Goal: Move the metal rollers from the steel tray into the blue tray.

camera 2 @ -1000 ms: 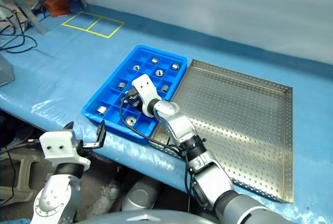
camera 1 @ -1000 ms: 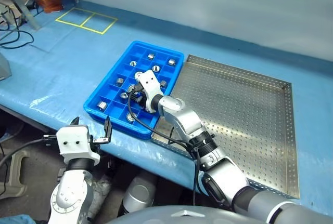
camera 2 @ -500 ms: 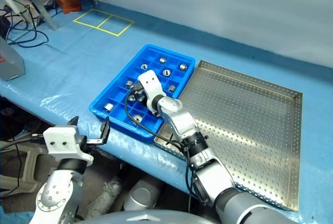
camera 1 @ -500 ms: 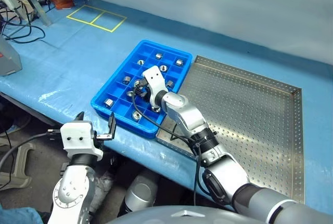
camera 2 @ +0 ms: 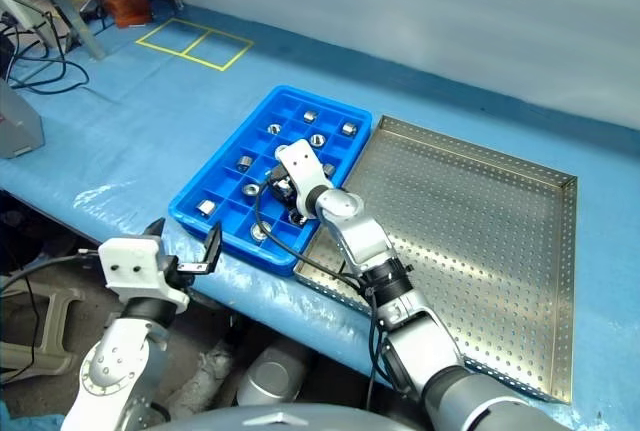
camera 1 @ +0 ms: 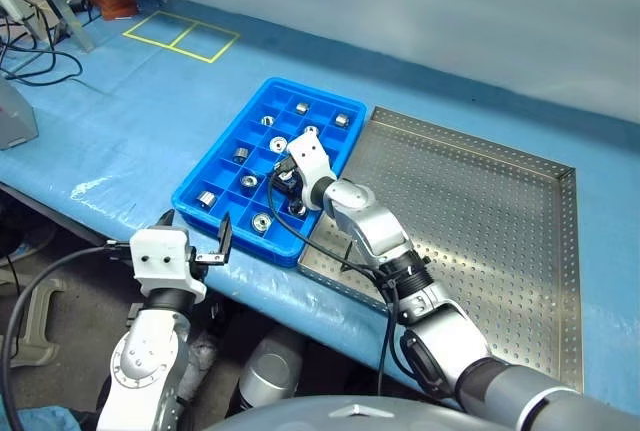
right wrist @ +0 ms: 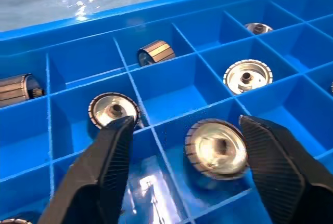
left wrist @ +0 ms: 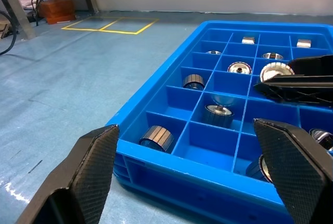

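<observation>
Two arms in your view. Your right arm reaches fwd and across to the left, forearm slanting over the near-left corner of the steel tray (camera 1: 470, 221), wrist tipped a bit down so the right end effector (right wrist: 177, 130) hangs over the blue tray (camera 1: 205, 166). Its fingers (right wrist: 99, 177) are opening around a metal roller (right wrist: 216, 148) that's still between them, flange-up and against one finger, just being let go over its compartment. Your left arm is tucked in close, forearm raised, left end effector (left wrist: 192, 167) level and pointing at the blue tray's near rim from off the surface (camera 1: 100, 141) edge, fingers (left wrist: 78, 172) wide apart, empty.

You've got the metal rollers (camera 1: 250, 181) spread through the blue tray's compartments, one per cell: three along the far rows, several mid-tray near the right end effector, one lying on its side in the near-left corner cell (left wrist: 156, 138), one flange-up near the front rim (camera 1: 262, 221). Steel tray's perforated floor sits just beside the blue tray, to its right, rims touching or nearly so; can't tell which.
</observation>
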